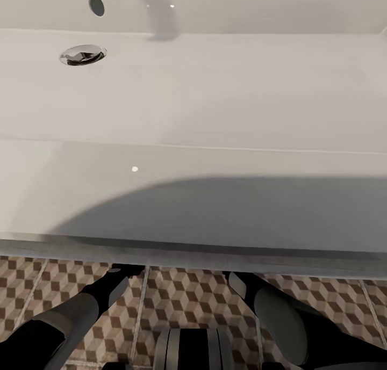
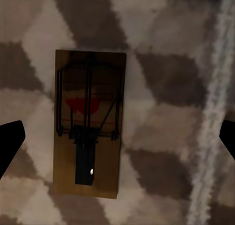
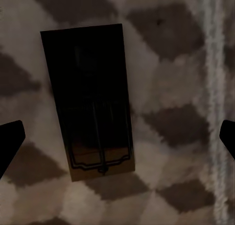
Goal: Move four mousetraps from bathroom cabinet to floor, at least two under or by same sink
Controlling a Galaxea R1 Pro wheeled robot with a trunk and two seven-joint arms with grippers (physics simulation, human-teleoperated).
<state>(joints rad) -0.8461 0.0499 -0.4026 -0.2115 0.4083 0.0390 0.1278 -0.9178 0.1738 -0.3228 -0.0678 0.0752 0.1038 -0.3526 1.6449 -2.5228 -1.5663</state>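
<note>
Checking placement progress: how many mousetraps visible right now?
2. One mousetrap lies flat on the bathroom floor below the open left gripper; another mousetrap, in shadow, lies below the open right gripper. Others may be hidden.

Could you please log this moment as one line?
left tool: open, above mousetrap on bathroom floor | right tool: open

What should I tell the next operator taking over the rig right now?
Left gripper: open, holding nothing, above a mousetrap lying flat on the bathroom floor.
Right gripper: open, holding nothing, above a second mousetrap, flat on the tiles, in deep shadow.
Head view: both arms reach beneath the front edge of the bathroom sink.
Done: two traps appear set down under the sink.
Left: the other two traps; these views give no sign of where they are.
</note>
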